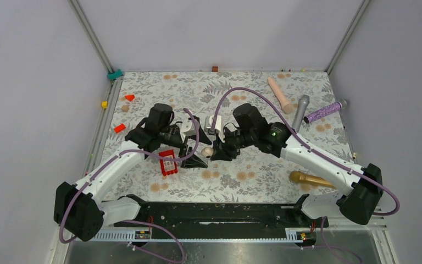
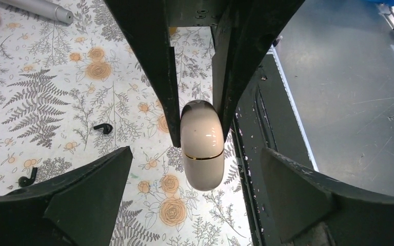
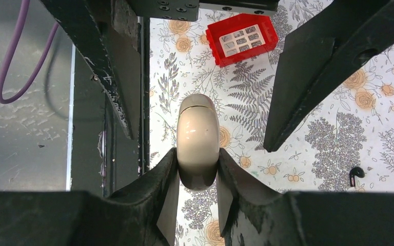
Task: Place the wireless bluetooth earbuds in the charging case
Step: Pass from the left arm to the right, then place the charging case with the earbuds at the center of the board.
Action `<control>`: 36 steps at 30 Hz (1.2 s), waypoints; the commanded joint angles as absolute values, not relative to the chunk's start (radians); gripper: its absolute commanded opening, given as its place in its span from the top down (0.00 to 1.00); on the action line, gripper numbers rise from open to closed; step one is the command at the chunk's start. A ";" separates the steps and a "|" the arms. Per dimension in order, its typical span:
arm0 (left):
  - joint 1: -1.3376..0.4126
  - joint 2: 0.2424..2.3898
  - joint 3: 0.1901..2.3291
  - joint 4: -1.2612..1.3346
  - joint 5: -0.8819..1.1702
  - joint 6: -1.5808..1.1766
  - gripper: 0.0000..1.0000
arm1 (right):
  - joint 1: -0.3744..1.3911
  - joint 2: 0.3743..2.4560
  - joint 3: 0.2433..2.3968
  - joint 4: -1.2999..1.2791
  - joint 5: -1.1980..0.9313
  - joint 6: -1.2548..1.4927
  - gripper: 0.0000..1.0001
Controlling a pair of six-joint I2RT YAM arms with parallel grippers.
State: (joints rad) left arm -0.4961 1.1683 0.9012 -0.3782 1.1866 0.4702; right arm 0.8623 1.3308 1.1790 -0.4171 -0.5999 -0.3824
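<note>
Between the two arms at the middle of the table, the charging case (image 1: 207, 151) is a smooth cream-coloured oval pod with a thin gold seam around it. Its lid is closed, so its inside cannot be seen. The right gripper (image 3: 197, 154) pinches one rounded end of it between its fingers, jaws drawn in tight on the shell. The left gripper (image 2: 196, 154) has its jaws spread wide on either side of the case's other end, touching nothing. Only the left wrist view shows both task pieces. The farther earbud (image 2: 102, 127) and the nearer earbud (image 2: 26, 178), tiny and black with short stems, lie apart on the floral cloth (image 2: 56, 92), outside the case. The right wrist view catches just one of them, low at its right edge. It also shows the red block (image 3: 243, 38), whose top face is a grid of pale squares. What the cells hold is too small to tell.
</note>
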 commanded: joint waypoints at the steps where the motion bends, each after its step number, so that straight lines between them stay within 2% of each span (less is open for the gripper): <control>1: -0.485 1.131 0.931 -0.339 1.149 0.474 0.01 | 0.868 1.311 1.218 -0.424 -0.588 -0.403 0.86; 9: -0.323 1.026 0.949 -0.345 0.991 0.499 0.02 | 0.778 1.303 1.228 -0.436 -0.522 -0.400 0.91; 14: -0.177 0.962 0.961 -0.463 0.908 0.629 0.01 | 0.589 1.324 1.226 -0.473 -0.522 -0.399 0.96; 18: -0.061 0.943 0.930 -0.522 0.886 0.653 0.01 | 0.438 1.361 1.219 -0.576 -0.459 -0.498 1.00; 22: -0.044 0.903 0.820 -0.528 0.829 0.638 0.01 | 0.310 1.367 1.123 -0.582 -0.388 -0.591 1.00; 27: -0.044 0.754 0.657 -0.451 0.856 0.587 0.01 | 0.201 1.420 1.029 -0.582 -0.299 -0.713 1.00; 32: -0.032 0.636 0.609 -0.425 0.841 0.578 0.01 | 0.160 1.542 1.002 -0.582 -0.210 -0.797 1.00; 36: -0.018 0.657 0.606 -0.442 0.889 0.592 0.01 | 0.160 1.621 1.018 -0.611 -0.248 -0.800 1.00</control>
State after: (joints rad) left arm -0.0330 0.6384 0.6075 -0.4866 0.8490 0.5930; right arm 0.1608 1.5726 1.0019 -0.5747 -0.2470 -0.7452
